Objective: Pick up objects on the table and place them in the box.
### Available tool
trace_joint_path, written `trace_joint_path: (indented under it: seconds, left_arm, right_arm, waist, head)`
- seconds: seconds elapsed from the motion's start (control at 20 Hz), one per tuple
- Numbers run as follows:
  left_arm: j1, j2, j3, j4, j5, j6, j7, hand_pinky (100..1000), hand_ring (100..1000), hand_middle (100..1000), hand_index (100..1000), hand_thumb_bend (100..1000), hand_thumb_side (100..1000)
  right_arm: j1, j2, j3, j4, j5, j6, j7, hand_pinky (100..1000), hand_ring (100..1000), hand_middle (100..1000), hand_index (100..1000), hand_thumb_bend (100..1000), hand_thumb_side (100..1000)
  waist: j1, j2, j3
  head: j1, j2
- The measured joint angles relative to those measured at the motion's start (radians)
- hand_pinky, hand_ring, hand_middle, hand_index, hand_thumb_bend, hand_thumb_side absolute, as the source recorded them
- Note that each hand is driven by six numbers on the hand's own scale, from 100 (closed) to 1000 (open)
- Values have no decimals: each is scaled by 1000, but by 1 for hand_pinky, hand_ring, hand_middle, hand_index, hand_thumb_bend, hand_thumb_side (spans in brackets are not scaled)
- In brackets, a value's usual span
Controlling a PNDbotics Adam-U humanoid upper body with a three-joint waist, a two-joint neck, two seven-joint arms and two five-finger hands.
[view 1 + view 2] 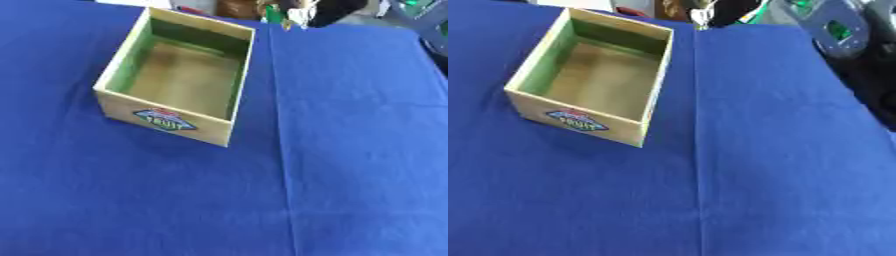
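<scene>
An open-topped rectangular wooden box (175, 75) with pale yellow-green walls stands on the tabletop (350, 150), which is covered by a deep blue cloth. The box sits in the upper left part of the view, turned slightly askew, so that one corner points toward the near edge. Its near wall carries a diamond-shaped blue label (164, 120) with a red band at the top and pale lettering that reads "FRUIT". The inside of the box shows only its bare brownish floor and shaded far wall.

A straight crease or seam (282, 150) in the cloth runs from the far edge toward the near edge, passing just to the right of the box.

Beyond the far edge of the tabletop lies a blurred clutter of dark, white and green shapes (297, 12), and in the right eye view a grey piece of equipment (833, 30) with green parts shows at the upper right, off the cloth.

Neither hand of the robot can be made out in either view, so their state cannot be told.
</scene>
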Motion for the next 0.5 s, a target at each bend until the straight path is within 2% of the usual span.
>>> trace_joint_path:
  seconds: [0.3, 0.5]
  left_arm:
    - [1, 0, -2, 0, 2, 0, -5, 563, 531, 525, 747, 100, 643]
    - [1, 0, -6, 0, 7, -1, -10, 563, 531, 525, 747, 100, 643]
  right_arm:
    - [-125, 116, 18, 59, 19, 4, 3, 739, 643, 409, 504, 100, 397]
    - [-170, 204, 39, 133, 34, -3, 0, 743, 644, 412, 512, 100, 398]
  waist:
    - [1, -5, 5]
    - [5, -5, 12]
  head:
    - [-10, 1]
    - [-22, 1]
